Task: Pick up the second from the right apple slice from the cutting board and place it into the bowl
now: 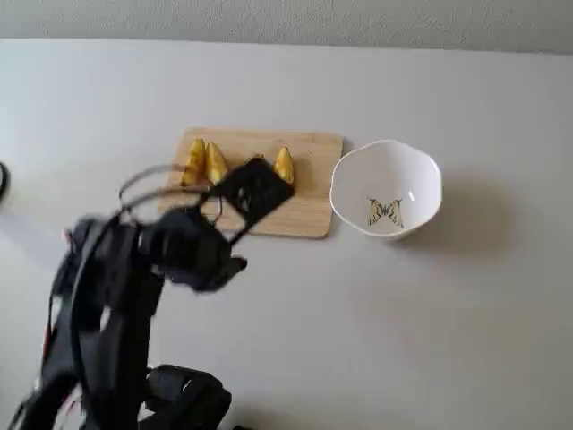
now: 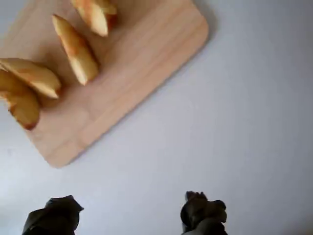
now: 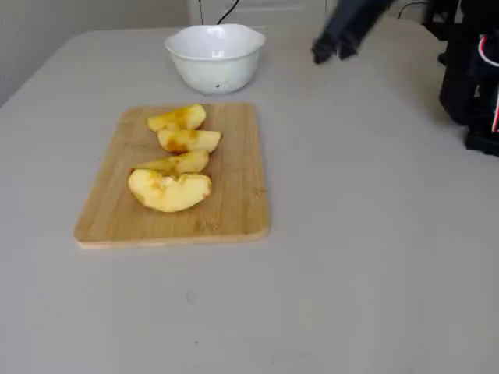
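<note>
The cutting board (image 1: 309, 210) (image 2: 146, 54) (image 3: 234, 195) carries several yellow apple slices in a row. In the wrist view, the second slice from the bowl end (image 2: 76, 49) (image 3: 189, 140) lies between the end slice (image 2: 93, 14) (image 1: 284, 166) and a close pair (image 2: 29, 78). In a fixed view my arm covers it. The white bowl (image 1: 345, 175) (image 3: 214, 70) with a butterfly drawing stands just past the board and holds nothing. My gripper (image 1: 255, 190) (image 2: 128, 210) (image 3: 331, 53) hangs open above the table at the board's edge, with nothing between its fingers.
The arm's dark base and cables (image 1: 116, 358) (image 3: 475, 70) stand at the table's edge. Bare grey tabletop (image 1: 403, 313) surrounds the board and bowl.
</note>
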You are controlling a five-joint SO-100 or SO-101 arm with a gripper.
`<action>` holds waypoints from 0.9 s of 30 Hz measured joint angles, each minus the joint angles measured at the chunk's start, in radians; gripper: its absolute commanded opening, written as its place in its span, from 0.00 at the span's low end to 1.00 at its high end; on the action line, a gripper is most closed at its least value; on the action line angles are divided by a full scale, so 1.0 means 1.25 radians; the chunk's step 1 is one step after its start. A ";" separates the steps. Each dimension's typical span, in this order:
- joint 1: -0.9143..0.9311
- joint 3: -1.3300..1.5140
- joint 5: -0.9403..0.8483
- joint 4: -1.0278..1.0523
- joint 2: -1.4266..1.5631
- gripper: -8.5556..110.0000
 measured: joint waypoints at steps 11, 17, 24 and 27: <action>-0.036 -0.502 0.029 -0.027 -0.594 0.33; -0.036 -0.682 0.044 -0.036 -0.828 0.33; -0.034 -0.777 0.052 -0.038 -0.972 0.18; -0.043 -0.819 0.052 -0.032 -1.008 0.07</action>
